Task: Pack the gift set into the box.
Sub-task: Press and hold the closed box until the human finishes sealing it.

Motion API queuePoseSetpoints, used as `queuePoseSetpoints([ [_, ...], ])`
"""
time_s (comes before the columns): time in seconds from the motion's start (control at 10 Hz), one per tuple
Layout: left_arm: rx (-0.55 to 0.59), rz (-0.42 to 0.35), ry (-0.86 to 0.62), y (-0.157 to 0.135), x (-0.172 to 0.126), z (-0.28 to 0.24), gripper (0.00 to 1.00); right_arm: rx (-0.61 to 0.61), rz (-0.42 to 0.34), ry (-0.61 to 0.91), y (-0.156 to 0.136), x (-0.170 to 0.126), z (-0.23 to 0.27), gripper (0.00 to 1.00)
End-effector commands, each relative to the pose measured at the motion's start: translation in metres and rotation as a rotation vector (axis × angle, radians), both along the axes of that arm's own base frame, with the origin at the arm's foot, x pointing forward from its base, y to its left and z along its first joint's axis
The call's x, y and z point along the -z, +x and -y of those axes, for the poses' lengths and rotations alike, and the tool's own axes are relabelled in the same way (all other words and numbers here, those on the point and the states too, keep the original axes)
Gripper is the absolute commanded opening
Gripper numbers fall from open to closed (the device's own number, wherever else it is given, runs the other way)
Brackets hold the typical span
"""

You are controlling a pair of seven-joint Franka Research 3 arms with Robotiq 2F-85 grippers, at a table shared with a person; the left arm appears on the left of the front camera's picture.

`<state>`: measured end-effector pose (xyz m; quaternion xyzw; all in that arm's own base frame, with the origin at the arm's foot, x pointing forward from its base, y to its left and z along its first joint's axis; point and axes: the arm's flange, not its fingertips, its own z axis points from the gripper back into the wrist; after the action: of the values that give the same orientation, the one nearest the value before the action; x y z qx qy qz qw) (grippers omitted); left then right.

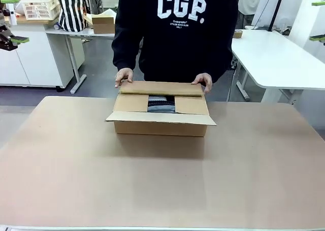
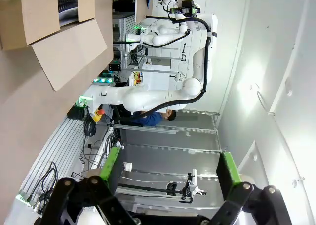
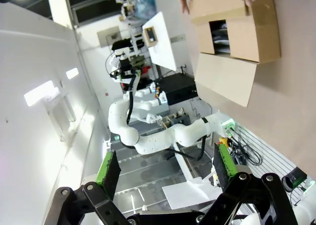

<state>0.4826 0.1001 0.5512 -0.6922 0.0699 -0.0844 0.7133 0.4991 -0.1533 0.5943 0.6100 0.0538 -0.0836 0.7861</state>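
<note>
1. Since both arms sit up and away from the work, the left end effector (image 2: 170,166) is spread wide with nothing between its green pads. The right end effector (image 3: 165,169) is the same, fingers apart and empty. In both wrist views the box (image 3: 252,37) sits off in an upper corner, well apart.
2. The gift set (image 1: 161,105) is already down inside the box. You can just catch grey tray and something dark through the gap between the two side flaps (image 1: 131,103).
3. The person has one hand (image 1: 123,76) and the other hand (image 1: 203,80) on the far flap (image 1: 161,88). My guess is that's to hold it folded and stop the carton sliding.
4. The near flap (image 1: 161,118) sticks out flat toward the robot side, overhanging the front wall. It looks like the last bit to fold, so I'd call the packing nearly done.
5. Room-wise, the surface (image 1: 162,185) is bare on the near side and both flanks, so there's plenty of approach space. The far edge is crowded by hands, so coming in from the near side seems safest.
</note>
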Motion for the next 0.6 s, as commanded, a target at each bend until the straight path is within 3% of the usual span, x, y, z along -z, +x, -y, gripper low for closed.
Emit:
queuePoseSetpoints([
  [0.0, 0.000, 0.002, -0.020, -0.0042, -0.0026, -0.0075, 1.00, -0.007, -0.004, -0.012, -0.0018, -0.0006, -0.0028, 1.00],
  [0.5, 0.000, 0.002, -0.020, -0.0042, -0.0026, -0.0075, 1.00, -0.007, -0.004, -0.012, -0.0018, -0.0006, -0.0028, 1.00],
])
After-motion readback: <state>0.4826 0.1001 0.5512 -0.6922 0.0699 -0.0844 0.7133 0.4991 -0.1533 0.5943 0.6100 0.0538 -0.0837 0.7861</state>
